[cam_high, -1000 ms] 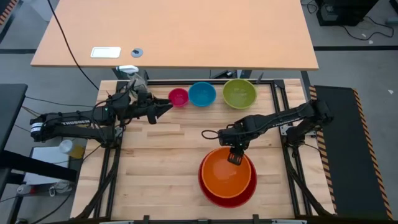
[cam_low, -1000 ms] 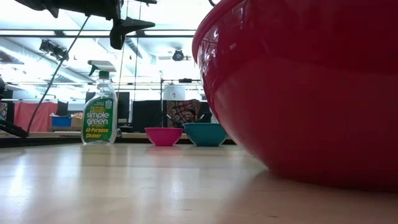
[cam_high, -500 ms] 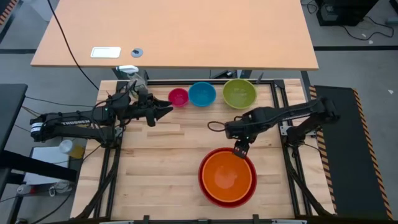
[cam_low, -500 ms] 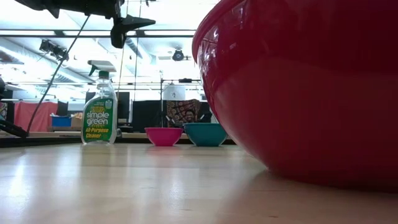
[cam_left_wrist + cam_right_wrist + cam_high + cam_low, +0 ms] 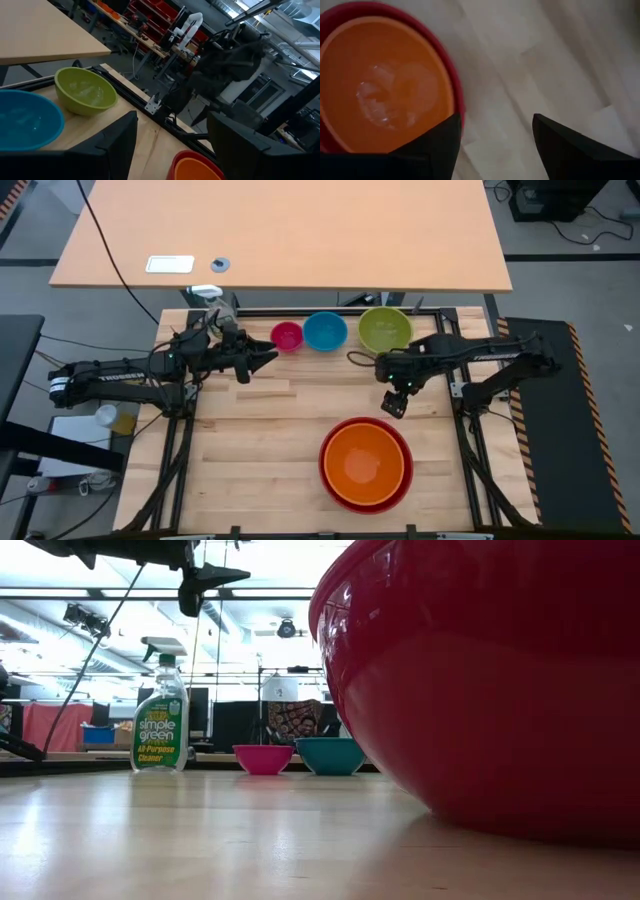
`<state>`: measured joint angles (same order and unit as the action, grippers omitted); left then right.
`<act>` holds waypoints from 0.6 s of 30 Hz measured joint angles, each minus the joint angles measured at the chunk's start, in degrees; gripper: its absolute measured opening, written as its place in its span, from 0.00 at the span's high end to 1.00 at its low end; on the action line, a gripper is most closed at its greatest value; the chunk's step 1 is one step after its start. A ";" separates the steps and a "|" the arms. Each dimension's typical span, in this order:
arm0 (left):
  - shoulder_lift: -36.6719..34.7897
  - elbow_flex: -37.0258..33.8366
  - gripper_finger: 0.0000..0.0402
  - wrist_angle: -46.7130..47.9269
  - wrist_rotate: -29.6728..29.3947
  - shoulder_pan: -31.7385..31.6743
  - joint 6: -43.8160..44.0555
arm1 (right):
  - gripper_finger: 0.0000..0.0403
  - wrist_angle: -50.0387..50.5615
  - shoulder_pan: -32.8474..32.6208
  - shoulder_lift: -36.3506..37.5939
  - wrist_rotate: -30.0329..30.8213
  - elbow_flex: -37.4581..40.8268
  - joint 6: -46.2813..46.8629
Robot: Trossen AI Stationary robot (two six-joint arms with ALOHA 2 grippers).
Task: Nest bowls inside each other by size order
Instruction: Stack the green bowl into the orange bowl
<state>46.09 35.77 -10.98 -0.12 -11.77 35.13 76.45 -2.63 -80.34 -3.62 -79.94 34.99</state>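
Observation:
The orange bowl (image 5: 366, 462) sits nested inside the red bowl (image 5: 328, 482) near the table's front; the pair also shows in the right wrist view (image 5: 385, 85). The magenta-pink bowl (image 5: 286, 336), blue bowl (image 5: 325, 331) and lime green bowl (image 5: 385, 329) stand in a row at the far edge. My right gripper (image 5: 393, 403) is open and empty, above the table between the lime green bowl and the nested pair. My left gripper (image 5: 268, 356) is open and empty, just left of the pink bowl.
A yellow-green spray bottle (image 5: 160, 720) stands at the far left corner of the table. A larger tan table (image 5: 280, 230) lies beyond the far edge. Bare wood lies at the table's front left (image 5: 250, 460).
My right gripper has drawn away from the orange bowl's far rim, going up and toward the table's far edge, toward the lime green bowl. The orange bowl stays nested in the red bowl.

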 joint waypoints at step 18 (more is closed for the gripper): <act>0.05 0.00 0.40 -0.88 0.00 0.00 3.49 | 0.40 -11.52 7.19 4.87 12.55 4.20 -8.20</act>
<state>46.13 35.77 -11.86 -0.12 -11.77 38.62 64.93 4.56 -75.47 8.93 -75.75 26.79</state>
